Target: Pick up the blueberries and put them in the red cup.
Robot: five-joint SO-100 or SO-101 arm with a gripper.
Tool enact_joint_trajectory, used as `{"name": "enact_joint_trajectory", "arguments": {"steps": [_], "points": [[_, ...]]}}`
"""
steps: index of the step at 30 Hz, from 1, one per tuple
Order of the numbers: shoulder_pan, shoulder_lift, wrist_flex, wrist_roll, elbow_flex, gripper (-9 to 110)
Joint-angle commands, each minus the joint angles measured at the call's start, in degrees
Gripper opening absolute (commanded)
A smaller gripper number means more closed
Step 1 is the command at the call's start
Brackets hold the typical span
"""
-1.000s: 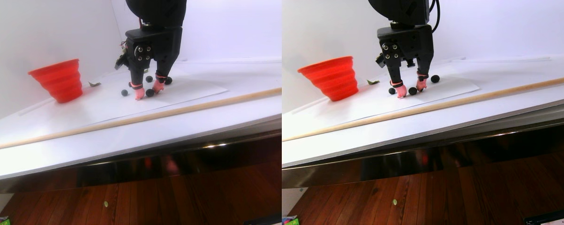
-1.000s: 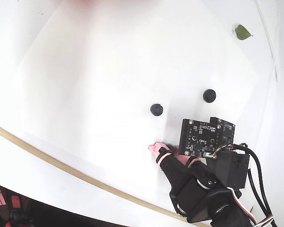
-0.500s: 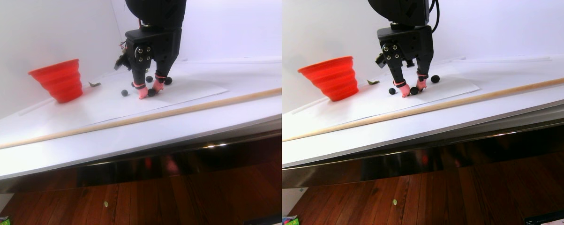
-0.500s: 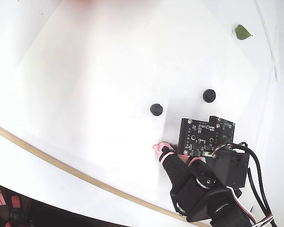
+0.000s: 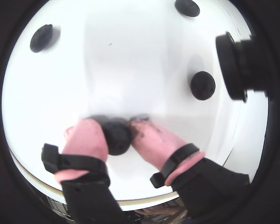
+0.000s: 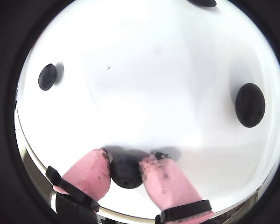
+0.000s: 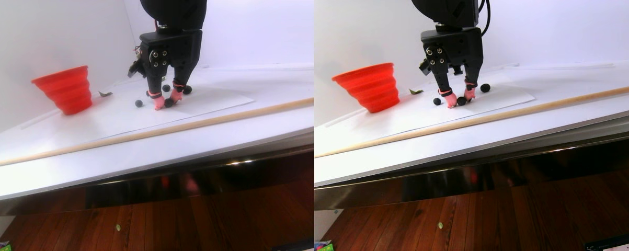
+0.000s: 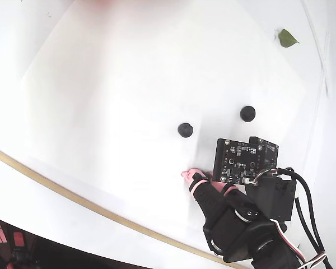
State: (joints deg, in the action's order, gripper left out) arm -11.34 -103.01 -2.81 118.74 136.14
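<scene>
Pink-tipped jaws clamped on one round blueberry [image 6: 126,171] with no evident long axis, on white paper [image 6: 144,84].

Green leaf [image 8: 287,38] beside white paper [image 8: 129,84] — wooden dowel [image 7: 136,136] nearby.

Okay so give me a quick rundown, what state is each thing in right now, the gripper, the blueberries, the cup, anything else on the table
gripper: down at the white sheet, pink fingertips closed around one blueberry.
held blueberry: pinched between the fingertips, apparently not lifted yet.
loose blueberries: three, lying apart on the sheet, untouched.
red cup: upright, mouth open; contents cannot be seen.
green leaf piece: lying flat near the table's edge.
wooden stick: lying along the table.
</scene>
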Motion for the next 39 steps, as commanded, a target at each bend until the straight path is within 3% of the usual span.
{"name": "enact_joint_trajectory", "arguments": {"steps": [1, 39], "points": [[1.58, -5.8, 0.7, -0.26, -2.64, 11], [14.33, -23.12, 8.53, -4.92, -7.21, 11]]}}
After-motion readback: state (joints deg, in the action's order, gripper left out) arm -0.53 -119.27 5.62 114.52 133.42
